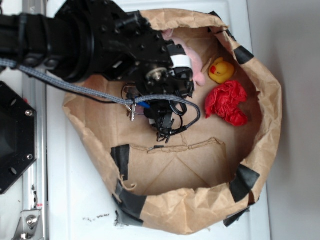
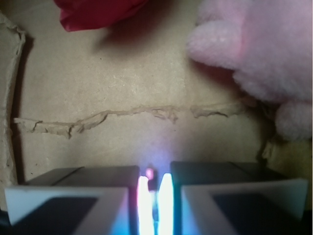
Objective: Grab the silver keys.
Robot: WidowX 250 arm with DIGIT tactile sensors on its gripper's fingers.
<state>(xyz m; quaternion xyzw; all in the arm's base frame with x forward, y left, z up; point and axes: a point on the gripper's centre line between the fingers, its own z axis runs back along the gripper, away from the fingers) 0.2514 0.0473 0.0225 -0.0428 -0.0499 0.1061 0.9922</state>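
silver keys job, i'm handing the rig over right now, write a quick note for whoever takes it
Gripper: low inside the brown paper bag. In the wrist view the fingers are nearly together with only a thin gap; nothing is seen clamped.
Silver keys: on the bag floor at the gripper's left in the exterior view, partly hidden under the arm; not in the wrist view.
Also in the bag: pink plush toy, yellow rubber duck, red crumpled cloth.
Done: arm is over the bag.
Left: a confirmed grasp and lift of the keys.

Brown paper bag patched with black tape; yellow duck, red crumpled cloth, pink plush bunny, shiny silver keys, black arm.
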